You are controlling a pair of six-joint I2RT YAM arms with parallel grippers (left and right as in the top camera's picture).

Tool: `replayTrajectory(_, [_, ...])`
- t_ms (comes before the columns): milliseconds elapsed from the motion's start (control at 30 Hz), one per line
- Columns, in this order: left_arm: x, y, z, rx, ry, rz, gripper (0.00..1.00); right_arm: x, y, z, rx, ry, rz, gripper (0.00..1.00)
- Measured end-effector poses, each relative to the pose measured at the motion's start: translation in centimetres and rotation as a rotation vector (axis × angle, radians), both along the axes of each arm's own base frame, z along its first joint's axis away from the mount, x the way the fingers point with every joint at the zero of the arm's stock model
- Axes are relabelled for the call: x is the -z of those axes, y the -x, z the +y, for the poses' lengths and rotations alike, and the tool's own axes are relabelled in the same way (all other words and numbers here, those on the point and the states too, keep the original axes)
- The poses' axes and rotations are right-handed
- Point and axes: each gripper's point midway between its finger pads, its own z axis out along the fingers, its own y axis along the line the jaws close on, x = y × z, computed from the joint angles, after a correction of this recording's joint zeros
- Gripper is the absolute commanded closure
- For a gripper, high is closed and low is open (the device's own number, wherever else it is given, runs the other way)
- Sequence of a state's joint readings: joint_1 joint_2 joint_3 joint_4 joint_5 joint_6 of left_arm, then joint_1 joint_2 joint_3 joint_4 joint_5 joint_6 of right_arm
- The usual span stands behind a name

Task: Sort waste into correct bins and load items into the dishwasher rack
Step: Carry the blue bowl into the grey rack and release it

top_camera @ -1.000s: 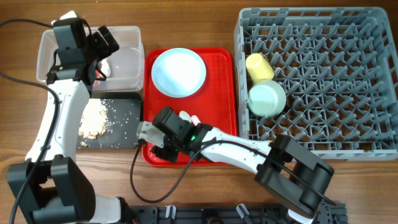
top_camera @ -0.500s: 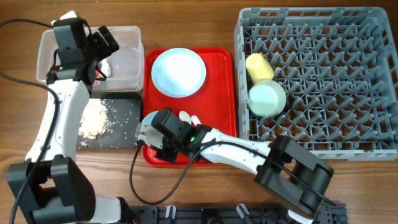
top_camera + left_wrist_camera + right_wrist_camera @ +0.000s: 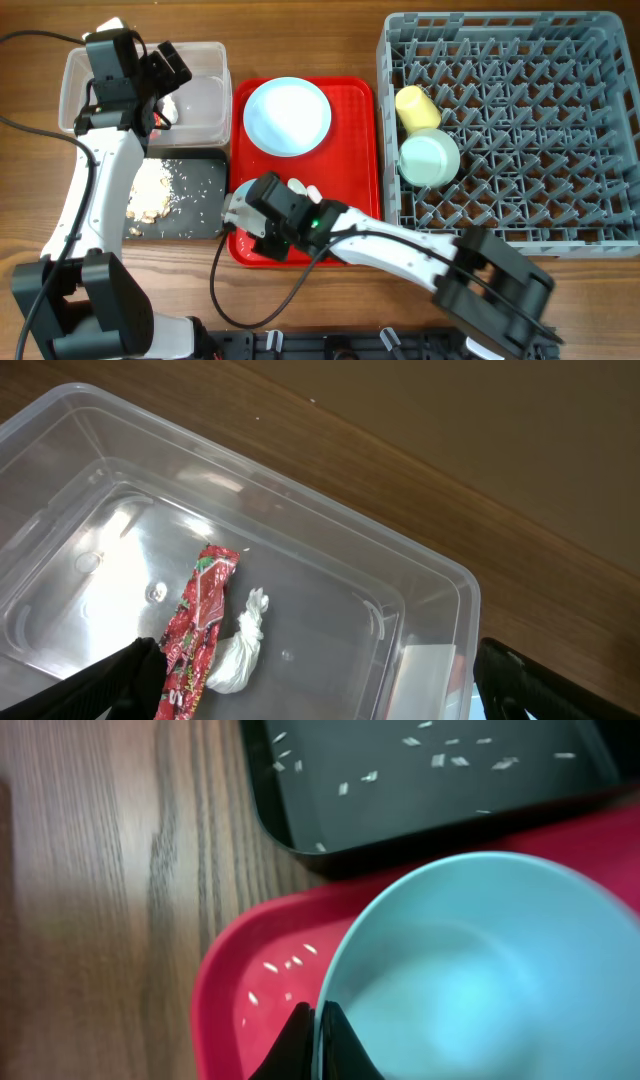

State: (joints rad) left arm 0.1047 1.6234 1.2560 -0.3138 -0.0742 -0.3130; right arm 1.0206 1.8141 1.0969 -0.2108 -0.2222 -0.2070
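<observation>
The right gripper (image 3: 318,1038) has its fingers closed on the rim of the pale blue bowl (image 3: 470,980), one finger inside the wall and one outside. In the right wrist view the bowl spreads away to the right of the fingers and is empty. It is being lifted off a corner of the flat red tray (image 3: 235,990), which has a few pale crumbs just left of the fingers. Beyond the fingertips lies the black tray (image 3: 400,800), flecked with crumbs, with the wooden desk (image 3: 100,870) to its left.

The left gripper (image 3: 318,655) has its fingers spread wide and holds nothing. It hangs over the clear tub (image 3: 300,505). On the tub floor between the fingers, nearer the left one, lie the crumpled red wrapper (image 3: 195,625) and the white scrap (image 3: 238,655), touching each other.

From overhead, the pale blue plate (image 3: 287,116) is on the red tray, apart from the right fingers. The yellow cup (image 3: 416,106) and mint green bowl (image 3: 430,158) are in the grey rack (image 3: 560,130), well apart from both grippers.
</observation>
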Motion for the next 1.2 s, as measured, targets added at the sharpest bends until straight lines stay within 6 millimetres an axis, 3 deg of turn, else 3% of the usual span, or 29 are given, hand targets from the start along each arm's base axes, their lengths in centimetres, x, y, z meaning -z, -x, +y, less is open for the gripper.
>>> replayTrajectory(167, [0.0,0.0,0.0,0.000,0.000,0.000,0.00,-7.2,-1.4,-0.6,0.099,-0.136,-0.051,0.96])
replayTrajectory(233, [0.0,0.0,0.0,0.000,0.000,0.000,0.00,-13.0,-3.3,-2.4,0.191,-0.262,-0.093,0.96])
replayTrajectory(267, [0.0,0.0,0.0,0.000,0.000,0.000,0.00,-14.9,-4.2,-3.4,0.232,-0.302,-0.106,0.96])
replayTrajectory(400, [0.0,0.0,0.0,0.000,0.000,0.000,0.00,-23.5,-10.5,-10.7,0.469,-0.525,-0.169,0.96])
replayTrajectory(433, [0.0,0.0,0.0,0.000,0.000,0.000,0.00,-26.3,-12.6,-13.5,0.528,-0.626,-0.173,0.96])
replayTrajectory(600, [0.0,0.0,0.0,0.000,0.000,0.000,0.00,-32.7,-18.3,-23.4,0.625,-0.950,-0.131,0.96])
replayTrajectory(667, [0.0,0.0,0.0,0.000,0.000,-0.001,0.00,-34.0,-19.8,-26.7,0.603,-1.052,-0.084,0.96])
replayTrajectory(733, [0.0,0.0,0.0,-0.002,0.002,0.000,0.00,-33.5,-21.1,-28.8,0.558,-1.114,0.007,0.96])
replayTrajectory(833, [0.0,0.0,0.0,-0.002,0.003,0.000,0.00,-30.2,-22.9,-30.7,0.512,-1.145,0.171,0.96])
replayTrajectory(1067, [0.0,0.0,0.0,-0.002,0.003,0.000,0.00,-16.3,-27.3,-34.9,0.668,-1.157,0.659,0.96])
replayTrajectory(1200, [0.0,0.0,0.0,-0.002,0.002,0.000,0.00,-13.0,-27.8,-37.2,0.750,-1.167,0.767,0.96])
